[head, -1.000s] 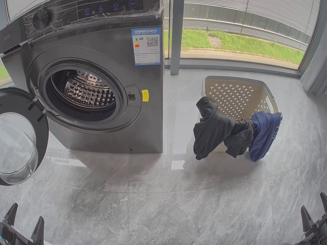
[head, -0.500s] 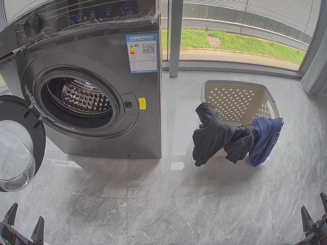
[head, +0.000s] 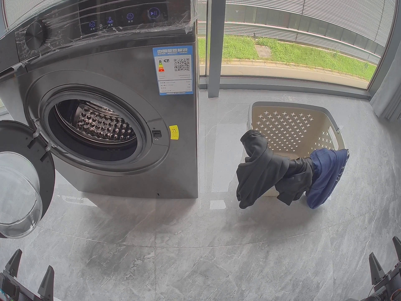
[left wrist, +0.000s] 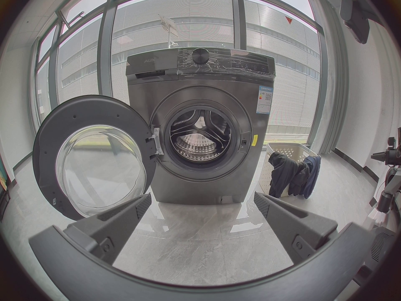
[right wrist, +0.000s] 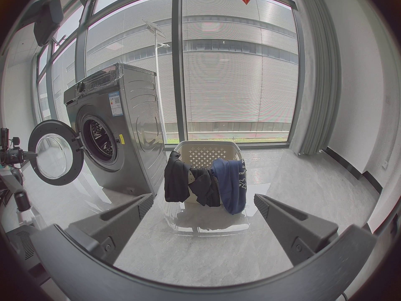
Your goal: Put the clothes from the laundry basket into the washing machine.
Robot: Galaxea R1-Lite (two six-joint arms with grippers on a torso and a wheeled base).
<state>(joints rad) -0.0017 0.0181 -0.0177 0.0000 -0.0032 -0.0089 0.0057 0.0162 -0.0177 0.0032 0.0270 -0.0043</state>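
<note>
Head view: limp dark clothes (head: 263,172) and blue garment (head: 328,174) drape the star-perforated plastic laundry basket (head: 292,126); both jaws gape empty.

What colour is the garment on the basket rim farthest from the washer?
The garment is navy blue; the right wrist view shows it best.

Washing machine (head: 177,164) at left is satin grey metal, crinkly clear plastic film (head: 108,9) over its top panel, shiny studded steel drum (head: 102,124). Laundry basket (head: 292,124) is matt cream plastic, clothes (head: 261,172) soft matt cloth, floor (head: 200,256) glossy stone.
</note>
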